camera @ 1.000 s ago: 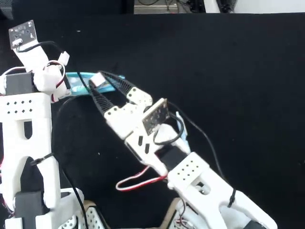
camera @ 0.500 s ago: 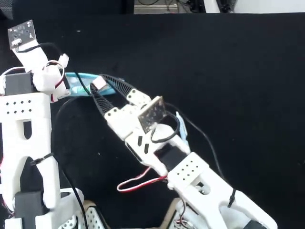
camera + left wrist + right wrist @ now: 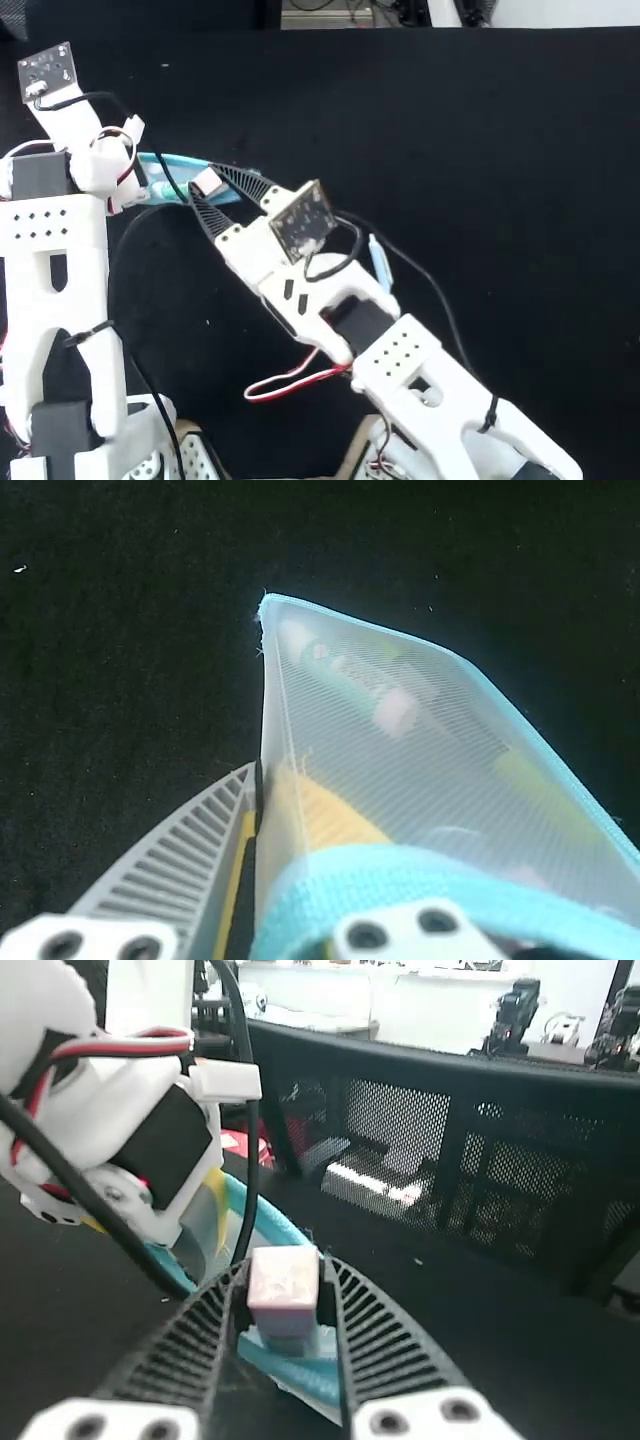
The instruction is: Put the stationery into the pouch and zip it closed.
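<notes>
My left gripper (image 3: 258, 810) is shut on one end of a translucent mesh pouch (image 3: 400, 760) with cyan trim and holds it up off the black table. Through the mesh I see a yellow item (image 3: 320, 815) and a green-and-white stick (image 3: 360, 680). In the high view the pouch (image 3: 165, 160) juts out from the left arm's wrist. My right gripper (image 3: 203, 180) is right beside the pouch's cyan edge (image 3: 270, 1225), shut on a small pinkish-white eraser (image 3: 283, 1285). The eraser (image 3: 207, 183) sits between the black ribbed fingers (image 3: 190, 1330).
A light blue pen-like item (image 3: 379, 262) lies on the black table (image 3: 480, 150) beside the right arm. The left arm's white body (image 3: 110, 1140) and its cables stand close to my right gripper. A black mesh barrier (image 3: 450, 1170) runs along the table's far edge.
The right wrist has rolled, turning its camera plate, and the eraser has shifted slightly lower along the pouch's edge. The left arm and pouch have stayed put.
</notes>
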Available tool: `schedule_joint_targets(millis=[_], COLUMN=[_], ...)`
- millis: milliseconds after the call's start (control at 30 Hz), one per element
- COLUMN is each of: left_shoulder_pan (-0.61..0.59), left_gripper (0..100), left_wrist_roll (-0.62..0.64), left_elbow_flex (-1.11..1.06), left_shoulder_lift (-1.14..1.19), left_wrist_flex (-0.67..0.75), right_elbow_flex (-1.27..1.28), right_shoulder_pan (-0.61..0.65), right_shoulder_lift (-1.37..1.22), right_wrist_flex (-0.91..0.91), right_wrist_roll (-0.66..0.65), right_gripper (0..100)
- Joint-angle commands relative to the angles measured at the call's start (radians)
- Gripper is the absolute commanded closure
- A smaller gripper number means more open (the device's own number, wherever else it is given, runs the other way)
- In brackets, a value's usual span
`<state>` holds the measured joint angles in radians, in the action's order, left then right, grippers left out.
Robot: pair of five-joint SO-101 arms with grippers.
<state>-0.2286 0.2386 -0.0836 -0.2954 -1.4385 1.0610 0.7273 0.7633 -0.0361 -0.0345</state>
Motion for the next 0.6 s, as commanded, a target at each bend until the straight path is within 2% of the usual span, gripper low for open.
schedule_joint_targets(millis=[0, 133, 367, 567], left_shoulder_pan=[-0.01, -0.01, -0.01, -0.01], left_gripper=[97, 97, 97, 97], left_wrist_roll=[-0.006, -0.006, -0.006, -0.006], left_elbow_flex=[-0.016, -0.016, -0.016, -0.016], left_shoulder_lift=[0.012, 0.012, 0.012, 0.012], left_wrist_flex=[0.005, 0.005, 0.003, 0.003], right_elbow_flex=[-0.065, -0.094, -0.085, -0.085], right_shoulder_pan=[0.023, 0.023, 0.023, 0.023], right_shoulder_lift=[-0.001, -0.001, -0.001, 0.001], right_wrist_flex=[0.103, 0.164, 0.167, 0.167], right_wrist_roll=[0.009, 0.057, 0.183, 0.186], right_gripper=[98.5, 97.6, 76.0, 78.9])
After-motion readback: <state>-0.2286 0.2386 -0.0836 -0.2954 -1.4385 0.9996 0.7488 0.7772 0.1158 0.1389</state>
